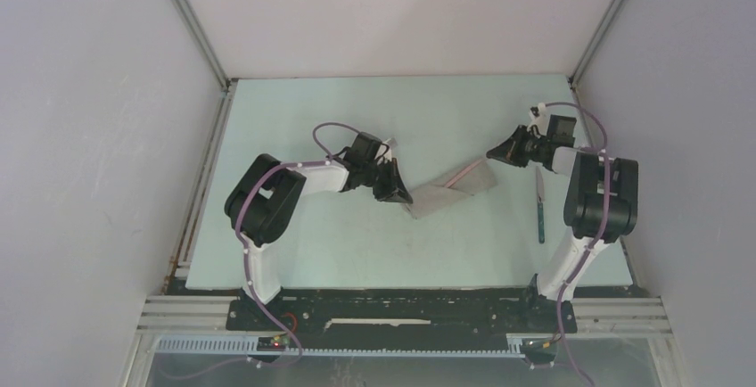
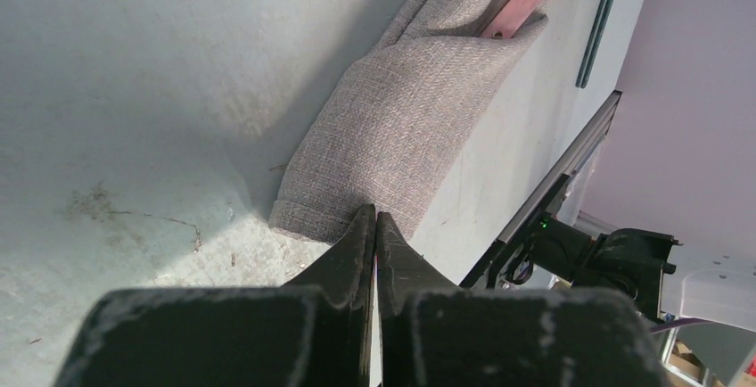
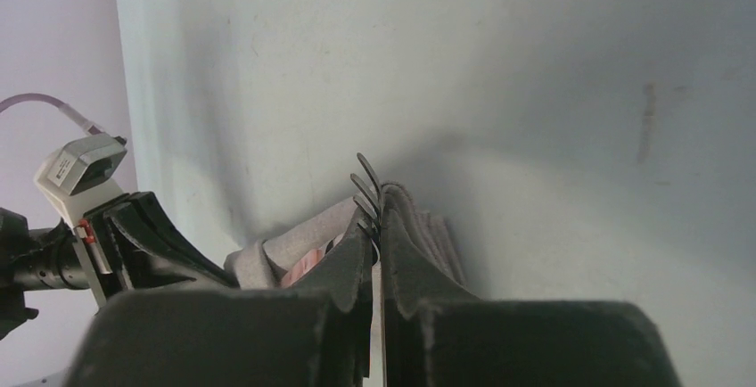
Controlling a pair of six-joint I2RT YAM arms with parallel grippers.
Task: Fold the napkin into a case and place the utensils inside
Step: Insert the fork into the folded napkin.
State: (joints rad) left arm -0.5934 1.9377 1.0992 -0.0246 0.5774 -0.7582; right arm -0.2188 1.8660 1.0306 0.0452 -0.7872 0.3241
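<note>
The taupe-grey napkin lies folded as a narrow case (image 1: 450,193) slanting across the table's middle. A pale pink handle (image 1: 464,173) sticks out of its far right end, and also shows in the left wrist view (image 2: 521,4). My left gripper (image 1: 397,193) is shut, with its tips (image 2: 374,218) at the case's near left end (image 2: 401,137). My right gripper (image 1: 493,151) is shut on a silver fork, whose tines (image 3: 365,193) poke out past the fingertips, just above the case's open end (image 3: 294,244). A dark teal-handled utensil (image 1: 540,213) lies on the table to the right.
The right arm's body (image 1: 602,195) stands beside the teal utensil. White walls and metal frame rails (image 1: 192,35) enclose the pale green table (image 1: 357,253). The left gripper's black housing (image 3: 134,235) shows in the right wrist view beyond the case.
</note>
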